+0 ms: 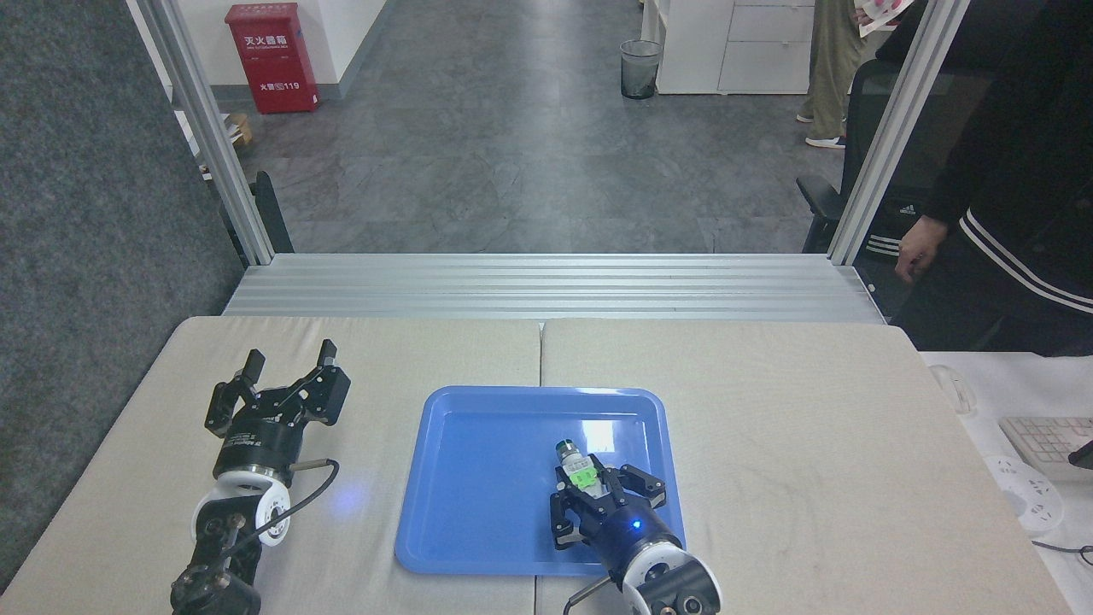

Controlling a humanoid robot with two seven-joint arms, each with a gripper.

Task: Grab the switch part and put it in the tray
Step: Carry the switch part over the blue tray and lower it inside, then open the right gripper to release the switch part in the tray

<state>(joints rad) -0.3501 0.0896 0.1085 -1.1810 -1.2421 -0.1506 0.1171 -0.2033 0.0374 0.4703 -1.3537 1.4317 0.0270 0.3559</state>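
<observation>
Right gripper (589, 480): I read its fingers as clamped on the switch part (575, 464); it sits over the right half of the tray, its blue light lit; its arm comes in from the bottom edge of the head view.
Switch part: whitish-grey body held between my right fingers, green clip at mid-body just above them; the dark, silver-ringed round end points away from me toward the far rim of the tray; I cannot tell whether it touches the tray floor or hangs above it.
Tray (478, 478): glossy blue, flat on the table, centred between my two arms; a bright reflection of light lies just beyond the part; otherwise I see bare blue floor.
Left gripper (289, 359): fingers spread wide apart with nothing between them; it is over the table, well to the left of the tray.
Table (768, 427): beige padded top in two halves, the seam running under the middle of the tray.
Beyond the table: an aluminium frame rail; a person (1008, 196) in dark clothes standing at far right; a red box (271, 58) and a waste bin (640, 68) out on the grey floor.
</observation>
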